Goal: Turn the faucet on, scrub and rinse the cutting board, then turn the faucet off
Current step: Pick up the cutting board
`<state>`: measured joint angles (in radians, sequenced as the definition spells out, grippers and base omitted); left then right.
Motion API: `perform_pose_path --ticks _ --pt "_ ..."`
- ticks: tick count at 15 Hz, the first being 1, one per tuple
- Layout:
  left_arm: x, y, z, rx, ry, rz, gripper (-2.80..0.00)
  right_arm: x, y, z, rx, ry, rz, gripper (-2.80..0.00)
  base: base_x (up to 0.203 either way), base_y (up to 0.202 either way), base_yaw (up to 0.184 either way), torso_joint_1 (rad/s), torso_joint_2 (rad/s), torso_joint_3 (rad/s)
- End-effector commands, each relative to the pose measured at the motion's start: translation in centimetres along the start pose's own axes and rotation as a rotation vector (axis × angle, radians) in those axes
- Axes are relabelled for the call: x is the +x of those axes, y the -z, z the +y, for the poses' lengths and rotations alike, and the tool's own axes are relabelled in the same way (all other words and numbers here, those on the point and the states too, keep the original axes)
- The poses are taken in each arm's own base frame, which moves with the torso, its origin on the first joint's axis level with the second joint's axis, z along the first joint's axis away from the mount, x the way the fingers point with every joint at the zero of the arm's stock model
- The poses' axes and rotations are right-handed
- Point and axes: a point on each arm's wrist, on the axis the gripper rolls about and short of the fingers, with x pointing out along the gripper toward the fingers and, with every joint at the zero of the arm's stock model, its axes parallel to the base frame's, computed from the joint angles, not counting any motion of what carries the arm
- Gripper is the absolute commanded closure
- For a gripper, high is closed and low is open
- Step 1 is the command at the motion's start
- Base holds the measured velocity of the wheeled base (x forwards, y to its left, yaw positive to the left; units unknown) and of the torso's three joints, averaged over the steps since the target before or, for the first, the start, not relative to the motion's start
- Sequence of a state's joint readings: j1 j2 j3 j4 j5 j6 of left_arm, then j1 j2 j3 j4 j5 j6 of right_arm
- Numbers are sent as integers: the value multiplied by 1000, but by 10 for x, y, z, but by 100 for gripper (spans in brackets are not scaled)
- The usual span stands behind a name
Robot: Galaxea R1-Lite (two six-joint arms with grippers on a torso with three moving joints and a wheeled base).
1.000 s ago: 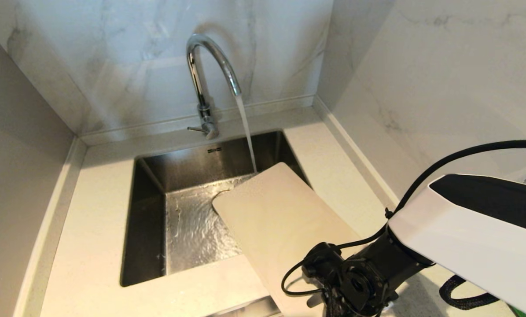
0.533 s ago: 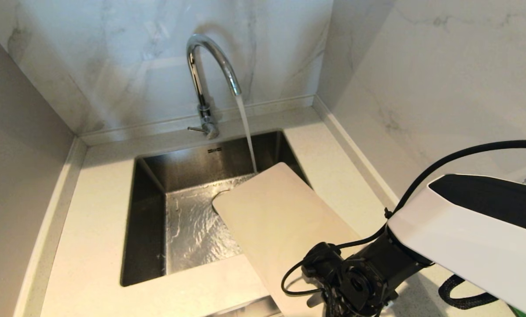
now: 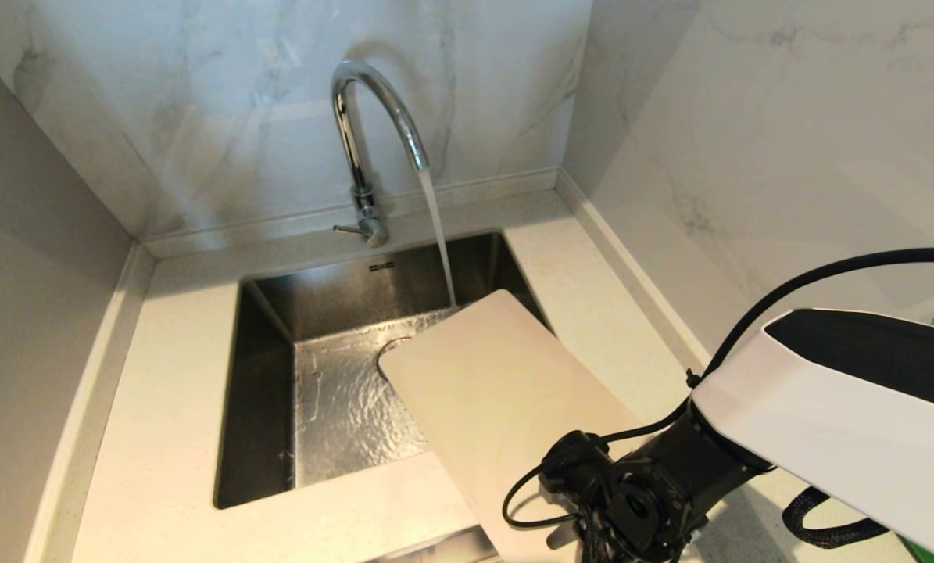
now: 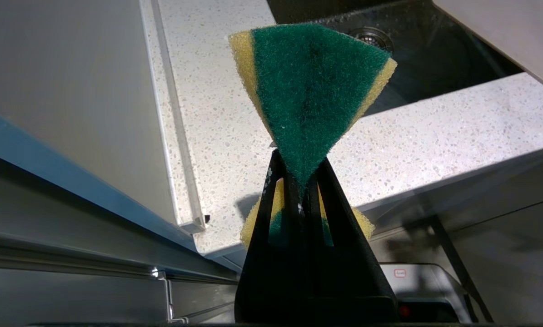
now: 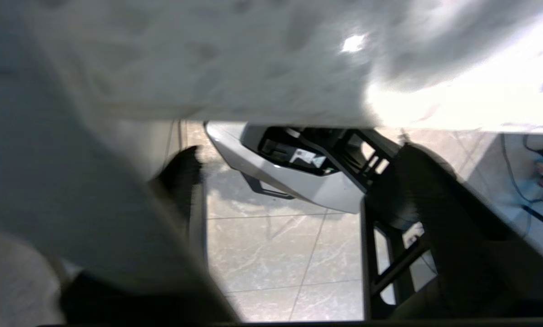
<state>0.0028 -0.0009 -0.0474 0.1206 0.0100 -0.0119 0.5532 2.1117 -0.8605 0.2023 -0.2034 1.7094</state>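
Behind right wrist, cutting board (image 3: 506,391) end

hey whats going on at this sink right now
The faucet is running into the sink, the stream landing just past the far end of the cutting board, which leans over the sink's right rim. The right end effector is at the board's near end. The left end effector is shut on a green and yellow sponge, in front of the counter's edge.

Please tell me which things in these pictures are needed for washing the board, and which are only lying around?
Needed: faucet, running; cutting board, leaning into the sink; green-and-yellow sponge, pinched in the left end effector; right end effector at the board's near end.

Lying around: countertop; marble wall.
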Motion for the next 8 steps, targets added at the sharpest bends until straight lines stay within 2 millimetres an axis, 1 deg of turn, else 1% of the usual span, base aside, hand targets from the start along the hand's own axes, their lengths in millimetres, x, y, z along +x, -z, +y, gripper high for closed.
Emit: perform_pose_path --ticks 1,8 --pt "0 0 0 0 0 0 0 0 0 -1 4 4 -8 0 0 0 0 0 0 0" --pt "0 0 0 0 0 0 0 0 0 -1 2 3 -12 0 0 0 0 0 0 0"
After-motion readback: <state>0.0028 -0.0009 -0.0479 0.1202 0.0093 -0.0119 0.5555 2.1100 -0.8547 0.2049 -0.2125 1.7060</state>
